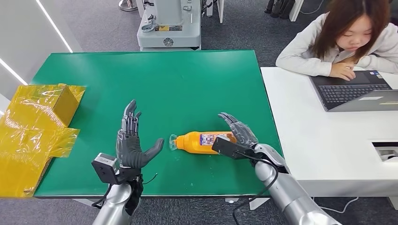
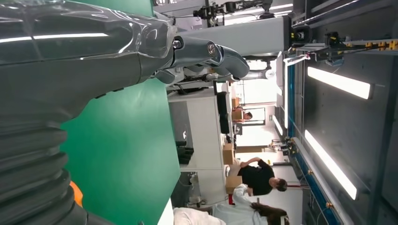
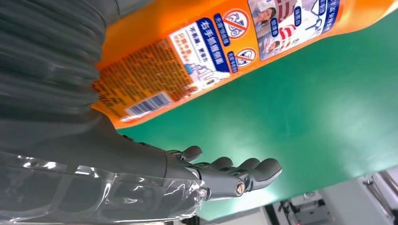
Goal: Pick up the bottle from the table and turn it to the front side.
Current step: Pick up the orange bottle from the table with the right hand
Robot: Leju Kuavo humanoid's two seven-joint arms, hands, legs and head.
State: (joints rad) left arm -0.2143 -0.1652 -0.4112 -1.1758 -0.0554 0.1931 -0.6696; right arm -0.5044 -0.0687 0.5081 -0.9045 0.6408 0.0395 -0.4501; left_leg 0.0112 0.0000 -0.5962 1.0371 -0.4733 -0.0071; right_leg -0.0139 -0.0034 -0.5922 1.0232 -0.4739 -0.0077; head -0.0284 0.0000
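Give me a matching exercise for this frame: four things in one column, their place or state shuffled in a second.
1. orange bottle
2. left hand
3. laptop
4. yellow wrapped box

A. open, on the white table
B. at the green table's left edge
C. lying on its side, cap toward the left hand
D. raised, fingers spread, holding nothing

Pairs: 1-C, 2-D, 3-A, 4-B

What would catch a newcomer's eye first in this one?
The orange bottle lying on its side near the front edge of the green table, label up. The open left hand and right hand flank it. A person works at a laptop on the white table alongside.
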